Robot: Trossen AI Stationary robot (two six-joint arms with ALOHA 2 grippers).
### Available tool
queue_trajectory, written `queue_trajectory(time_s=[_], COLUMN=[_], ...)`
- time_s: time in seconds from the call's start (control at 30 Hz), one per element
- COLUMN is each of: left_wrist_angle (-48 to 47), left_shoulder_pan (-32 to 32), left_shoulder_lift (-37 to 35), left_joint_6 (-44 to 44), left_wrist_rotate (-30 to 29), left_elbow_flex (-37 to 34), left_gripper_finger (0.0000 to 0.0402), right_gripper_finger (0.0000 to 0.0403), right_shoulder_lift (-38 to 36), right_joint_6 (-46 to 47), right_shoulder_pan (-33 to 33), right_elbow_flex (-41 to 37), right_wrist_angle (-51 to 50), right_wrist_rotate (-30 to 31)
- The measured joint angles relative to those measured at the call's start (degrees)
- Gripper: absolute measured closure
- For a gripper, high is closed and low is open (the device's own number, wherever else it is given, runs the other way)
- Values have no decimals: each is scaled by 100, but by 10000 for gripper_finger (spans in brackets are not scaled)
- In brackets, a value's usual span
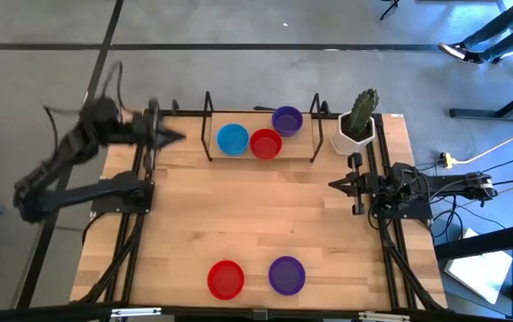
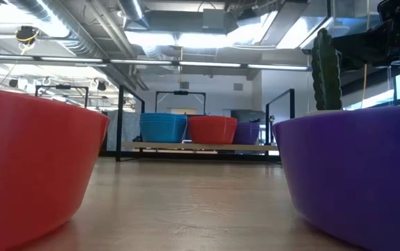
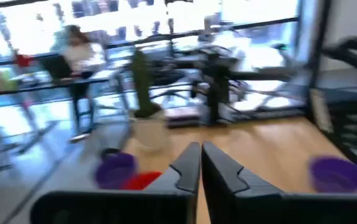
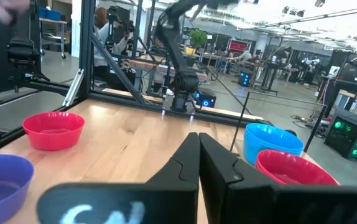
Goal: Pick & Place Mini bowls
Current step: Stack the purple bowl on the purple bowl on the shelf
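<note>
Blue (image 1: 232, 139), red (image 1: 265, 143) and purple (image 1: 287, 120) mini bowls sit on a raised shelf (image 2: 200, 147) at the table's far side. The low view shows them as blue (image 2: 163, 127), red (image 2: 212, 129) and purple (image 2: 246, 132). A red bowl (image 1: 226, 279) and a purple bowl (image 1: 286, 275) rest on the table near its front edge. My left gripper (image 1: 172, 136) hangs shut and holding nothing above the table's far left corner, left of the shelf; its fingertips (image 3: 200, 163) meet. My right gripper (image 1: 335, 185) waits shut and holding nothing at the table's right side (image 4: 198, 149).
A cactus in a white pot (image 1: 357, 125) stands at the far right corner, beside the shelf. Black upright posts (image 1: 207, 125) (image 1: 316, 125) flank the shelf. Bare wood (image 1: 256, 215) lies between the shelf and the two front bowls. A person sits at a desk (image 3: 82, 59) beyond the table.
</note>
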Motion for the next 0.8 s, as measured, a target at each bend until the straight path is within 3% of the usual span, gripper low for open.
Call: queue_trajectory(time_s=[0.17,0.27,0.37,0.7,0.8], left_wrist_angle=[1177,2409,3523,4897,5273], left_shoulder_pan=[24,21,10,-85,-94], left_shoulder_lift=[-1459,-1945,-2130,-2189,-2199], left_joint_6=[81,-598,-1231,-1749,-1753], left_wrist_rotate=[303,820,1198,1066,1367], left_elbow_flex=[-1977,-2782,-3278,-4609,-4874], left_gripper_finger=[398,400,399,400,399], right_gripper_finger=[399,399,399,399,399], right_shoulder_lift=[-2,-2,-2,-1,-1], right_joint_6=[-5,-4,2,18,23], right_shoulder_pan=[2,0,1,2,1], right_elbow_flex=[0,0,0,0,0], right_wrist_angle=[20,20,18,-18,-57], right_wrist_rotate=[4,4,5,50,50])
